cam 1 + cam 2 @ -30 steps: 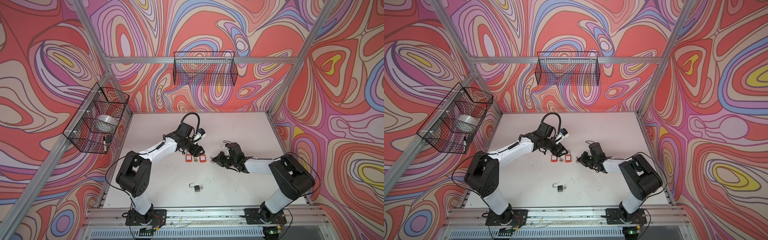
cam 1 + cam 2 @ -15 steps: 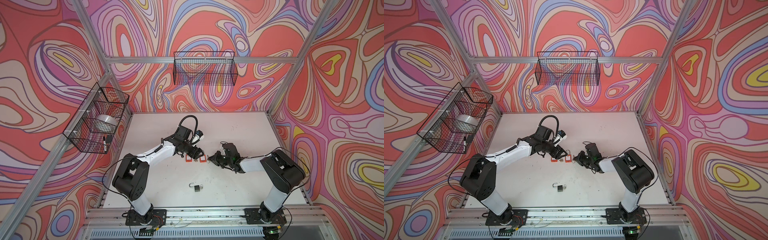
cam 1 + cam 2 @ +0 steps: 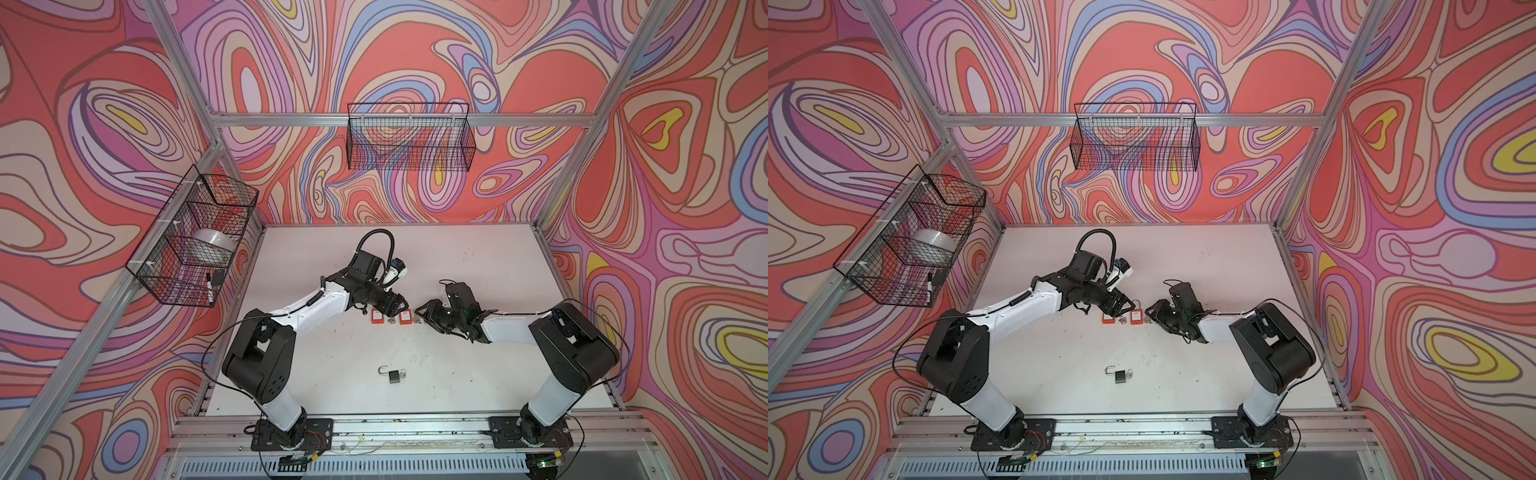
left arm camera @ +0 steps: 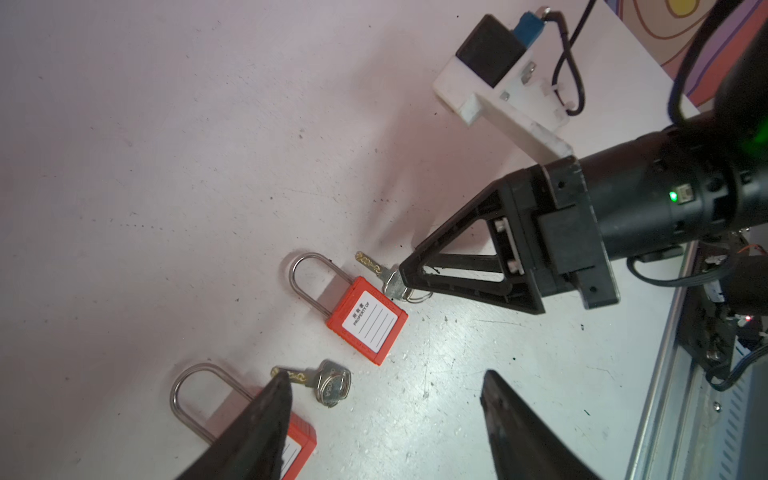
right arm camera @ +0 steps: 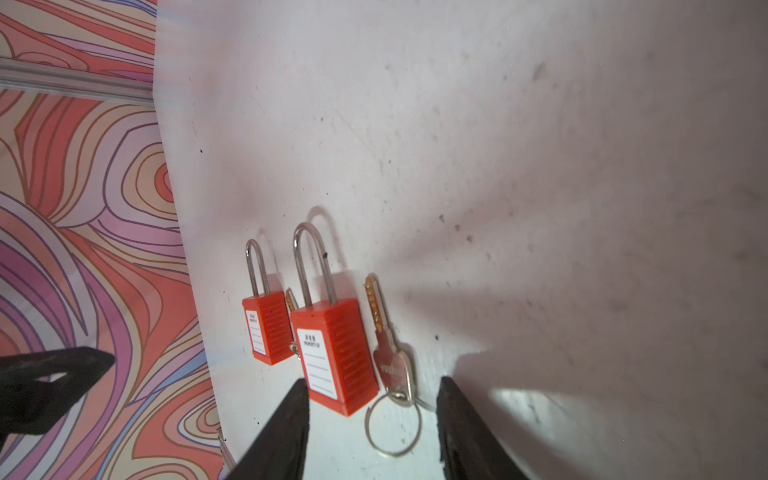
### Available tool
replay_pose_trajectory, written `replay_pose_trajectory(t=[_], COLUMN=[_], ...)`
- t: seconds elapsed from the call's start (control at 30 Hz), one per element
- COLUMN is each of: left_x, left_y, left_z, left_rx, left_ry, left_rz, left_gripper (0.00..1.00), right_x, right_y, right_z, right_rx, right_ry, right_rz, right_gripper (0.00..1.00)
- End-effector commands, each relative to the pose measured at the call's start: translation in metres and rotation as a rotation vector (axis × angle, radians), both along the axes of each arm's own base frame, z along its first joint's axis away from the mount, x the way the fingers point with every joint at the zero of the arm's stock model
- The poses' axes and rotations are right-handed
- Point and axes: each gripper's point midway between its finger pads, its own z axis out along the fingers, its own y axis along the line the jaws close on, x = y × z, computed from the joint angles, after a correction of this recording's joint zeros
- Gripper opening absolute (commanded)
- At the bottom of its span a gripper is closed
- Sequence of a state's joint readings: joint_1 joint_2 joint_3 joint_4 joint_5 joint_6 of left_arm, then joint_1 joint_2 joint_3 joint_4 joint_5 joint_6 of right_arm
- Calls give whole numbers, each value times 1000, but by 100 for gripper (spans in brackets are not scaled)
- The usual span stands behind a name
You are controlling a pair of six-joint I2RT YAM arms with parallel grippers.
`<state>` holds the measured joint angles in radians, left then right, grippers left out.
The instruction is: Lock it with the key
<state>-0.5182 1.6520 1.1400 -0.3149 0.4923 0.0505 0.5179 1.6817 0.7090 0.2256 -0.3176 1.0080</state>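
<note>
Silver key alongside red padlock, blade pointing away from spread right hand, left hand wide

Red plastic padlock, shiny metal key

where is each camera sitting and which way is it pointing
Top views: high over the aluminium front rail, looking down and back at the white table; both whole arms, the left gripper and right gripper show.
Left wrist: on the left arm, looking down past its own black fingers at two red plastic padlocks; the right gripper shows too.
Right wrist: low on the right arm, looking along the table between its own fingers.
Shared: both wrist views show both padlocks and the ringed silver key beside one.
</note>
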Motion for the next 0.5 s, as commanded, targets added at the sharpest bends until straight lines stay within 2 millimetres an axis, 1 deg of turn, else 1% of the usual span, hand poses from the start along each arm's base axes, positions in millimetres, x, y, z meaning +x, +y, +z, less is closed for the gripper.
replay_pose_trajectory(t=[0.0, 0.07, 0.1, 0.2, 0.27, 0.33, 0.37, 0.4, 0.47], left_x=[5, 8, 14, 25, 32, 38, 39, 41, 43], left_y=[6, 12, 13, 27, 39, 51, 55, 60, 69], left_z=[12, 14, 20, 26, 30, 34, 35, 36, 35], left_rx=[-68, -111, -151, -243, -289, -326, -338, -347, -361], left_ry=[42, 83, 67, 82, 90, 88, 82, 78, 97], left_rz=[75, 121, 143, 235, 297, 351, 367, 386, 425], left_gripper=[74, 74, 74, 74, 74, 74, 74, 74, 74], right_x=[0, 1, 0, -3, -9, -19, -24, -31, -47], right_y=[-11, -14, -16, -16, -9, 2, 7, 12, 22], right_z=[14, 23, 25, 36, 43, 52, 55, 59, 63], right_rx=[-136, -194, -219, -265, -255, -236, -239, -256, -312], right_ry=[-83, -143, -157, -230, -291, -379, -425, -490, -611], right_rz=[65, 116, 132, 217, 307, 432, 483, 551, 685], right_gripper=[55, 56, 57, 61, 62, 64, 67, 70, 71])
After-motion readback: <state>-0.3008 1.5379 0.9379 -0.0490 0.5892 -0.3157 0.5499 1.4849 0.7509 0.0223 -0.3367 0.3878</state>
